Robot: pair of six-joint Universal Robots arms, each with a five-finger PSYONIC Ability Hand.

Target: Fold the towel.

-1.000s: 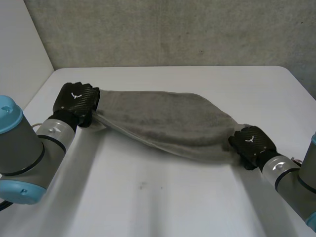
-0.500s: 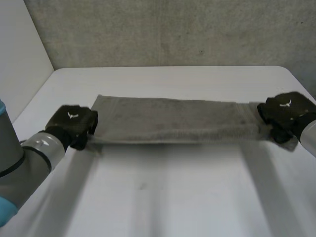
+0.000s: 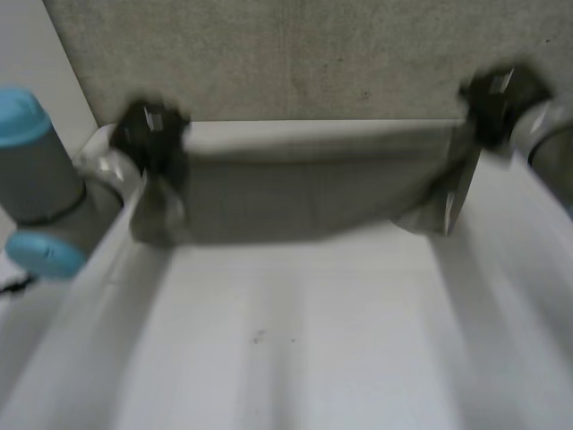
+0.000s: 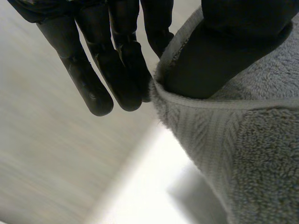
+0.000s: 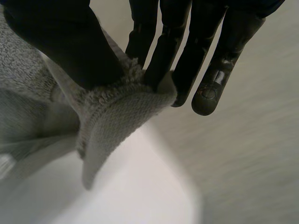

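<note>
Towel (image 3: 304,193) lifted clear of the table (image 3: 286,349). Half a second ago it lay flat and taut between my hands; both hands have since swept up and toward the far edge, so it now hangs between them as a shallow curtain. Whether its lower hem touches the tabletop, I cannot tell. My left hand (image 4: 117,60) grips one upper corner, with the woven hem band pinched between the thumb and nearly straight fingers. My right hand (image 5: 177,46) grips the opposite upper corner the same way, and a small flap curls below the thumb. The hands are held high and wide apart, keeping the top edge stretched. I judge this to be a fling to spread the towel: it must next be laid out flat on the table.
</note>
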